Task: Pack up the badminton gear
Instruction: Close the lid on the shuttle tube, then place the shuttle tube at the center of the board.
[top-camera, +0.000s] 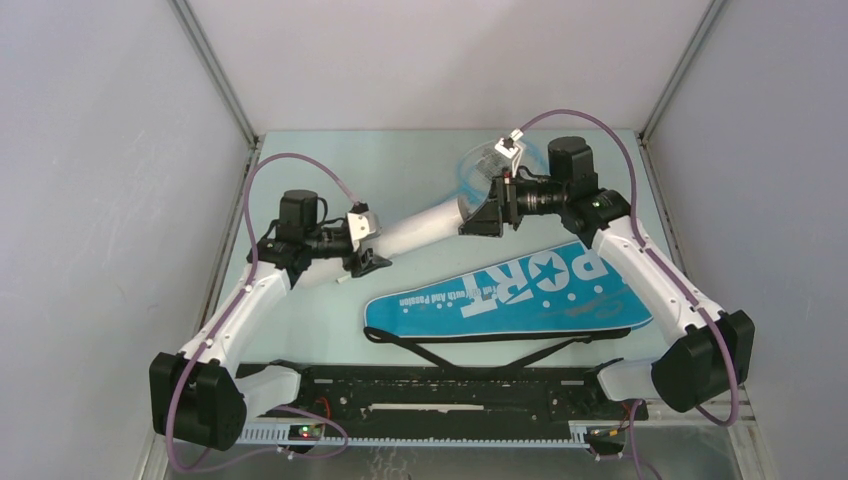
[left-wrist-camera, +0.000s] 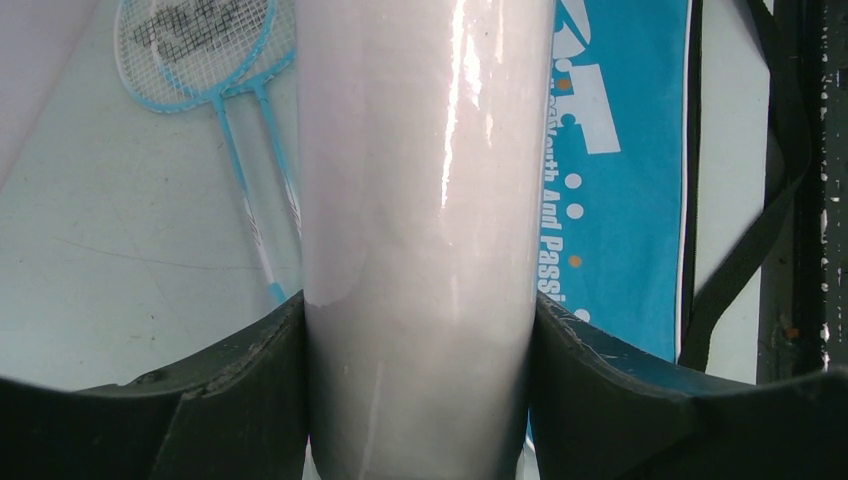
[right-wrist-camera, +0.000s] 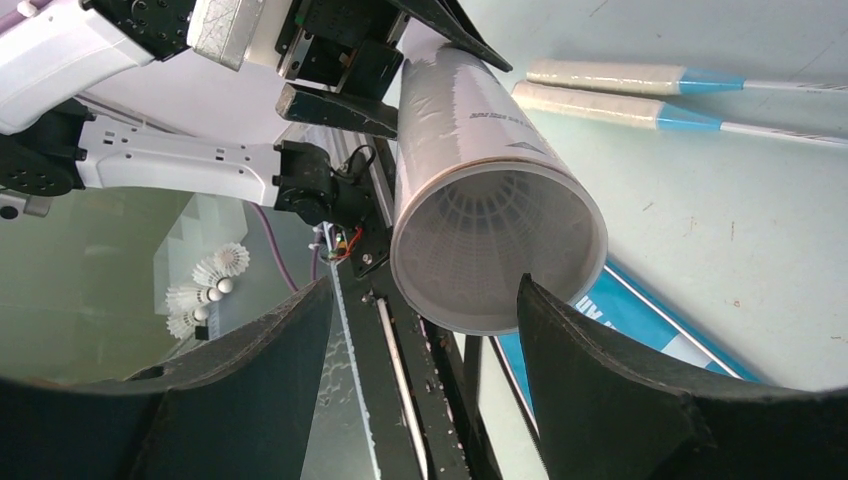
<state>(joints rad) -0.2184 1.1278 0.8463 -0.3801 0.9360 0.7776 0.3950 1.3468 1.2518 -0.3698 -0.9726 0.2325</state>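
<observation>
Pale grey walls (top-camera: 100, 150) close in a light green surface (top-camera: 400, 165) on three sides. From the left, the left claw (top-camera: 365, 247) is clamped across the long white tube (top-camera: 430, 225) near its middle, one black finger (left-wrist-camera: 250, 370) pressed to each side in the left wrist view. The tube slants from that grip up and rightward over the surface, and its open mouth points at the right claw (right-wrist-camera: 423, 290). That claw's fingers stand wide apart, framing the mouth in the right wrist view without visibly touching it; a ribbed white pattern shows deep inside the tube, too dim to name. In the same view a few small white shuttlecocks (right-wrist-camera: 215, 275) cluster at the far left below the left arm, though what they rest on cannot be told. The two light-blue rackets (left-wrist-camera: 195, 60) lie flat, side by side, on the surface beyond the tube, their white handles (right-wrist-camera: 600, 75) parallel. Nearer the arm bases the blue "SPORT" bag (top-camera: 520, 295) lies flat, right of centre, apart from the tube, with its black strap (top-camera: 470, 345) looped along the near edge.
</observation>
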